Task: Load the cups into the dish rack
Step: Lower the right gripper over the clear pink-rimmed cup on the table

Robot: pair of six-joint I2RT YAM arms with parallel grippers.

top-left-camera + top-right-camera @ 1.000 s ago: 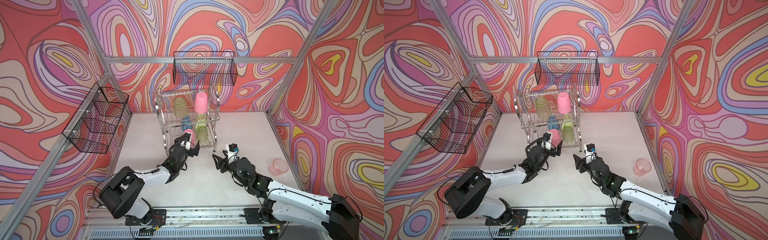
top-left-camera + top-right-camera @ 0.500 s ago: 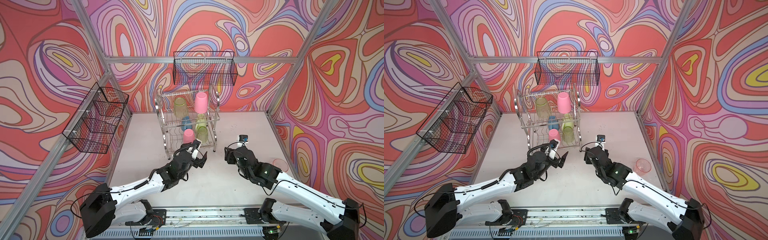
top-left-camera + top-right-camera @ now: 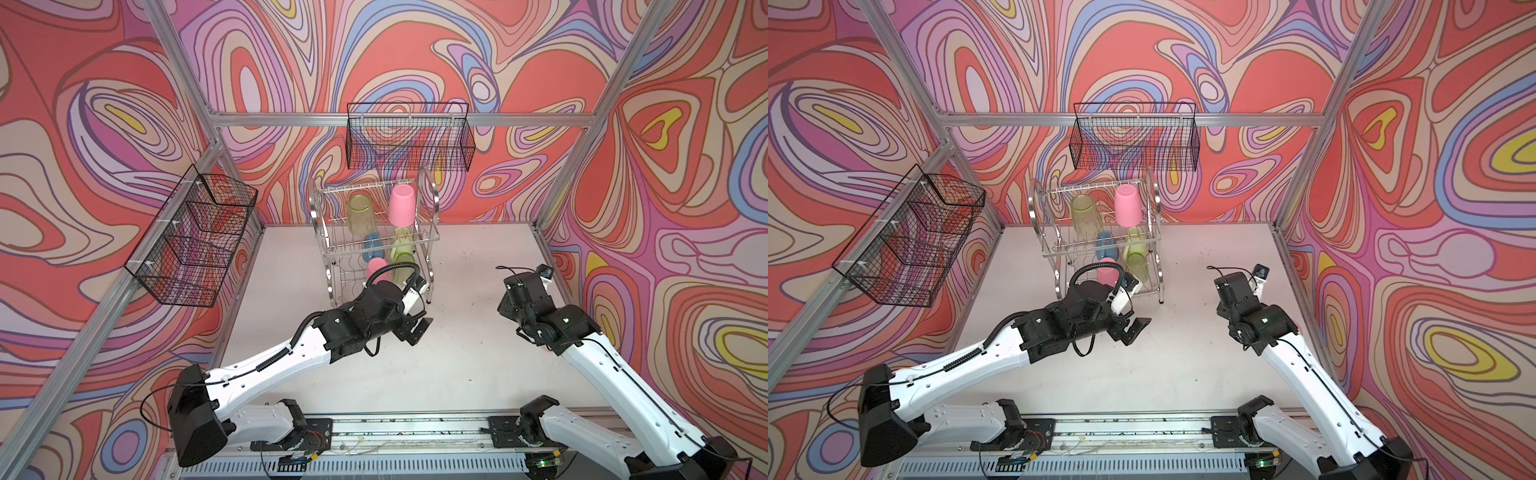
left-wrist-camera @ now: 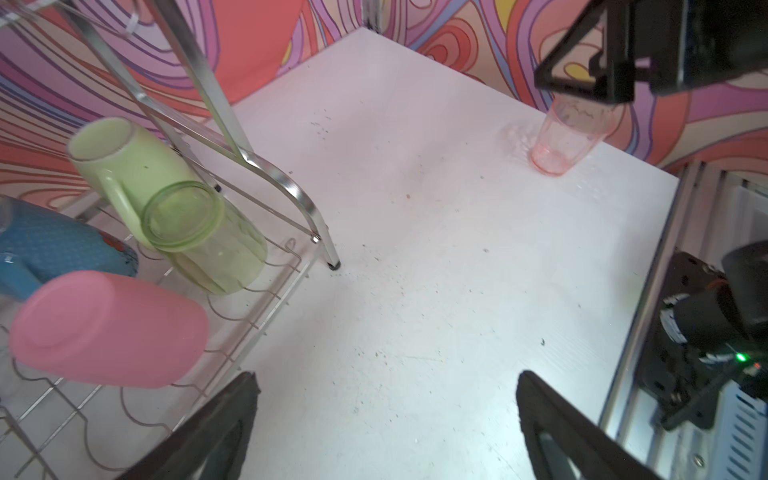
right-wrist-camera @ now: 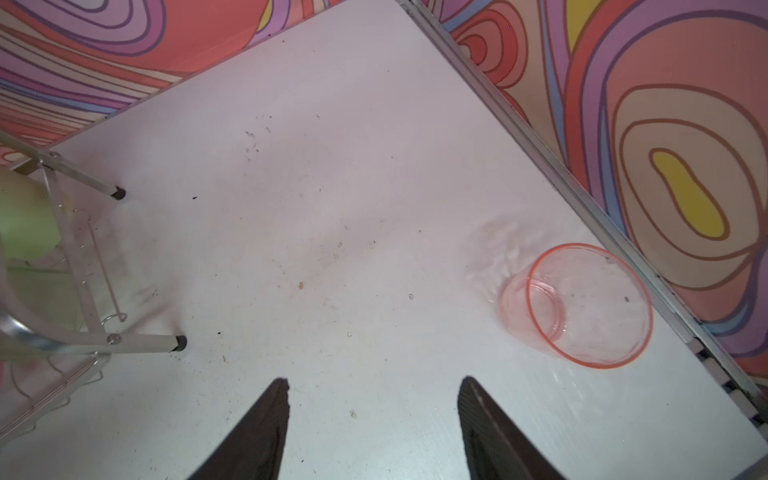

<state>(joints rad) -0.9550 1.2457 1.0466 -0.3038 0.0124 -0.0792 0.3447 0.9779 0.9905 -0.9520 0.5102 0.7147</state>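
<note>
Six cups are up in the dish rack [image 3: 435,195] at the back of the surface [image 3: 457,374], and one is out on its own. That loner is the clear pinkish cup [image 5: 582,307]: upright, mouth to the ceiling, long axis vertical, parked just beside the aluminium rail [image 5: 540,153] at the right edge of the surface, so room is tight on that side. In both top views the right arm [image 3: 602,365] hides it. The right hand [image 5: 375,380] hangs above the surface near it, fingers parted and nothing between them. The cup lies ahead and off to one side of them, not inside the gap. Between the cup and the rack's nearest legs there's a wide bare stretch, only specks of dirt on it

Over to the left hand [image 4: 386,376]: spread wide, empty, over bare surface near the rack's front right leg. Lower tier, in the left wrist view: pink tumbler [image 4: 108,328] at the front, base up and leaning; clear green cup [image 4: 199,237] beside it, leaning the same way; pale-green mug [image 4: 120,162] just behind that; blue mug [image 4: 50,253] behind the pink one. Upper tier, in a top view: second clear green cup [image 3: 361,214] and second pink tumbler [image 3: 402,203], both mouth down, side by side. A black wire basket [image 3: 409,137] hangs on the back wall just above the rack's top, so headroom there is close, and a second black wire basket [image 3: 195,237] sits on the left wall, well apart from the rack
</note>
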